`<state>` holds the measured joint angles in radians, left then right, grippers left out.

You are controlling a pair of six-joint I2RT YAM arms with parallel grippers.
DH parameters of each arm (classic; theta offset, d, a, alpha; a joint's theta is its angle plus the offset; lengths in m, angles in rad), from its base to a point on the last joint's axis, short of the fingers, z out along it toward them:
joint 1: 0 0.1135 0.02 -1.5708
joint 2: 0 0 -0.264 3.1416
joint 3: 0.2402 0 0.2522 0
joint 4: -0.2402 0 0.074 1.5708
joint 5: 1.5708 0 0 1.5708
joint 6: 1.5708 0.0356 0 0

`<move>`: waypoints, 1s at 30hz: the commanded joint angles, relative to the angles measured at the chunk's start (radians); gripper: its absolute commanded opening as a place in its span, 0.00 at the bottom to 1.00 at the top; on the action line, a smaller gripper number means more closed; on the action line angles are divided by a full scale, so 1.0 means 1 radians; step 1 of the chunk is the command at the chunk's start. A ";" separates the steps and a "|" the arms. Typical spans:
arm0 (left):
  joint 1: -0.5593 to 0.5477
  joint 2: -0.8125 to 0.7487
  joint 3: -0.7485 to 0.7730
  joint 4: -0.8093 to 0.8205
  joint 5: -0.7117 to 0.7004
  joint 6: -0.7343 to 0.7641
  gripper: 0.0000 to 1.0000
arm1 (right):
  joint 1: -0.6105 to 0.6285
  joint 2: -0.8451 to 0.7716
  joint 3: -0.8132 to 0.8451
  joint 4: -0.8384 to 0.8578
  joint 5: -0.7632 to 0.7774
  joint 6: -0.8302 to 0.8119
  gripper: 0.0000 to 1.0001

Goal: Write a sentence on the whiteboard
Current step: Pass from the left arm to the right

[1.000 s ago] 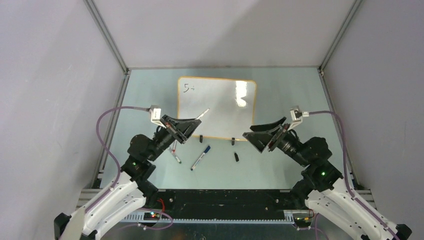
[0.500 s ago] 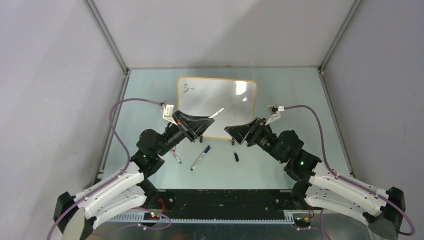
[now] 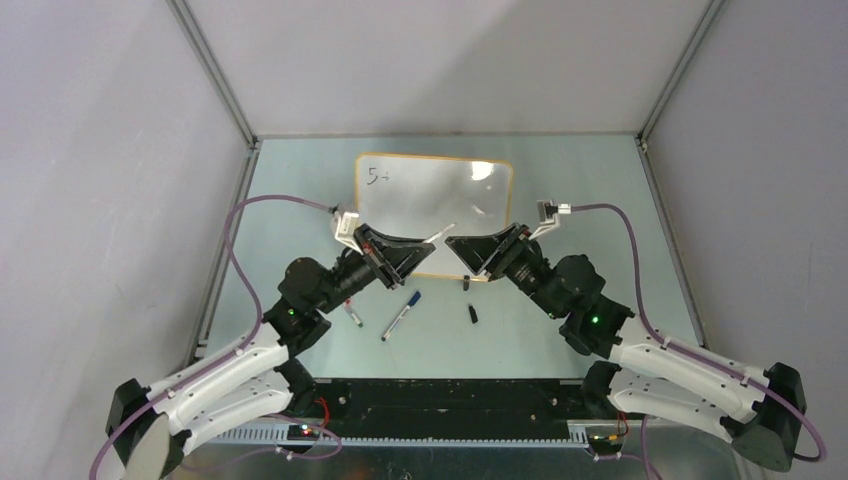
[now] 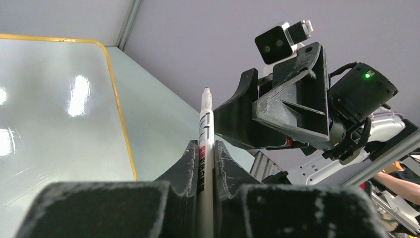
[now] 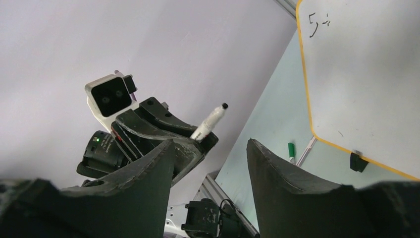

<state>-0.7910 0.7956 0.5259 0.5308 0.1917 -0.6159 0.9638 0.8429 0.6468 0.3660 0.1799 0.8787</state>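
Note:
The whiteboard (image 3: 430,195) lies flat at the back of the table, with an orange rim. Of the sentence, only two small black marks (image 3: 377,178) stand in its top-left corner; the right wrist view shows them too (image 5: 317,22). My left gripper (image 3: 424,249) is shut on a white marker (image 3: 441,235), raised above the board's near edge, tip pointing right. The left wrist view shows the marker (image 4: 205,126) pinched between the jaws (image 4: 204,145). My right gripper (image 3: 458,248) faces it, open and empty, its fingers (image 5: 210,148) just short of the marker tip (image 5: 213,118).
A blue-capped marker (image 3: 400,315), another marker (image 3: 352,314) and a loose black cap (image 3: 472,313) lie on the table in front of the board. A black clip foot (image 3: 467,283) sits at the board's near edge. Metal frame rails border the table.
Both arms have swung inward until the grippers face each other. The left one carried the marker to the right. The right jaws have narrowed from wide open.

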 commanded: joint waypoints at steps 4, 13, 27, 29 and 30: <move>-0.026 0.020 0.056 0.000 0.029 0.053 0.00 | 0.013 0.024 0.053 0.074 0.017 0.023 0.56; -0.058 0.054 0.075 -0.012 0.044 0.081 0.00 | 0.015 0.037 0.053 0.090 0.000 0.048 0.30; -0.073 0.069 0.092 -0.089 0.071 0.121 0.01 | -0.011 -0.030 0.053 0.002 -0.037 -0.026 0.00; -0.073 0.068 0.083 -0.074 0.058 0.114 0.00 | -0.019 -0.029 0.053 -0.005 -0.042 -0.007 0.17; -0.074 0.067 0.072 -0.049 0.054 0.108 0.00 | -0.022 -0.026 0.053 -0.006 -0.043 0.000 0.31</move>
<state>-0.8490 0.8566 0.5804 0.4801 0.2165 -0.5228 0.9562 0.8326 0.6521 0.3344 0.1417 0.8722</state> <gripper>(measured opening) 0.129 0.142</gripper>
